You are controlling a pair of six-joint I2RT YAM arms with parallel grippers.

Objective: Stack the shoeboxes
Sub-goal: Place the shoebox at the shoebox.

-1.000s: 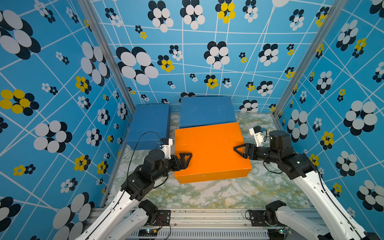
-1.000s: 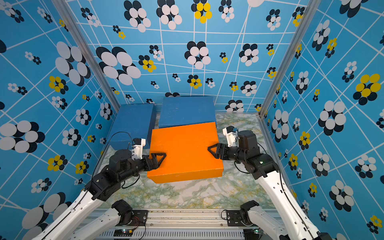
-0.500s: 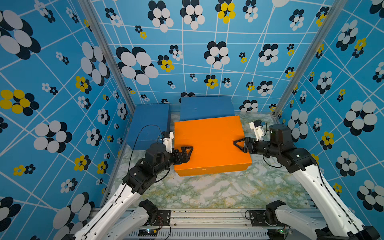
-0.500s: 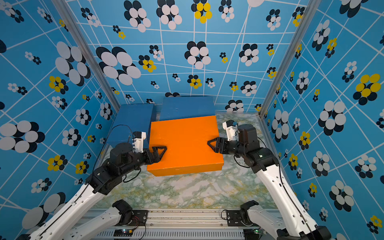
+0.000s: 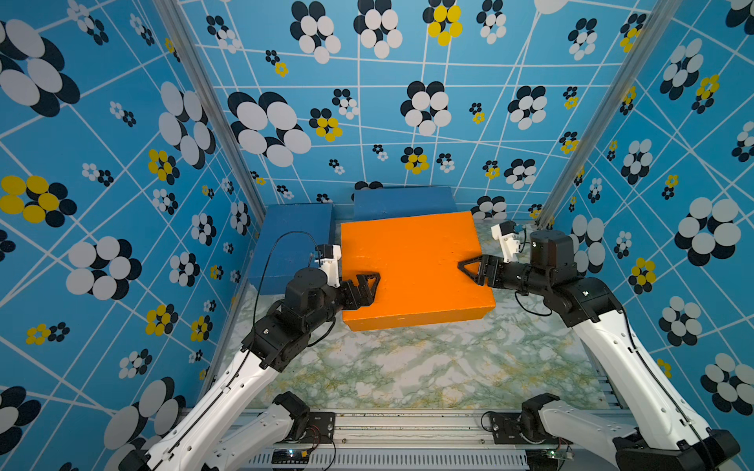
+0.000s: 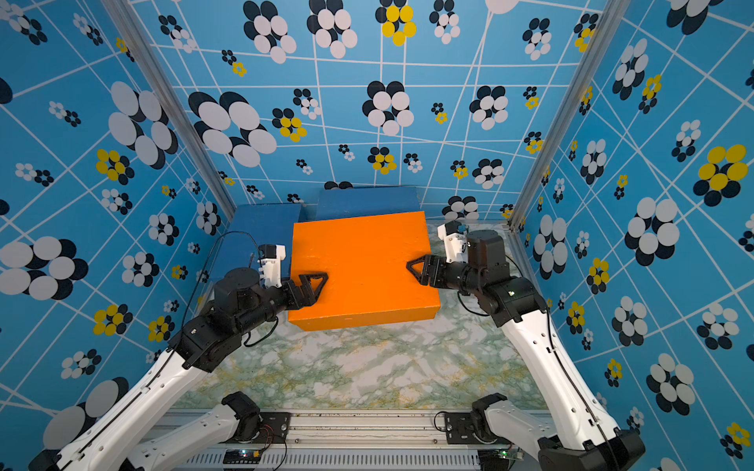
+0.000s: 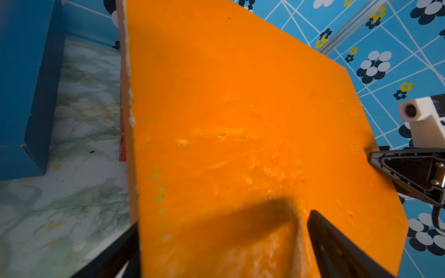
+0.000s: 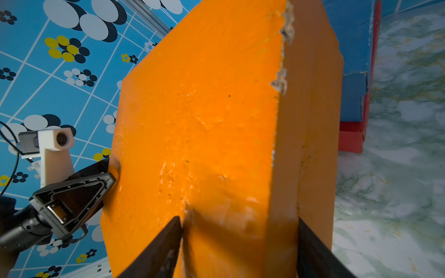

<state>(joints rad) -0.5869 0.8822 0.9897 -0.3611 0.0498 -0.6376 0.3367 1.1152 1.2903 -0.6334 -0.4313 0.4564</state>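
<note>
Both ends of the orange box point(image 5: 412, 265) sit in open left gripper point(image 5: 367, 287) and part-shut right gripper point(image 5: 469, 271) (rear blue box point(image 5: 404, 202) just beyond).

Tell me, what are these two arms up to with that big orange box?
The two robot arms hold the orange box between them: one side rests between the left hand's open fingers and the right hand clamps the opposite side. The box hangs above the marble table, its far edge overlapping a blue box at the back, which sits on a red box. A second blue box stands to the left. The orange one probably goes onto that stack.
</note>
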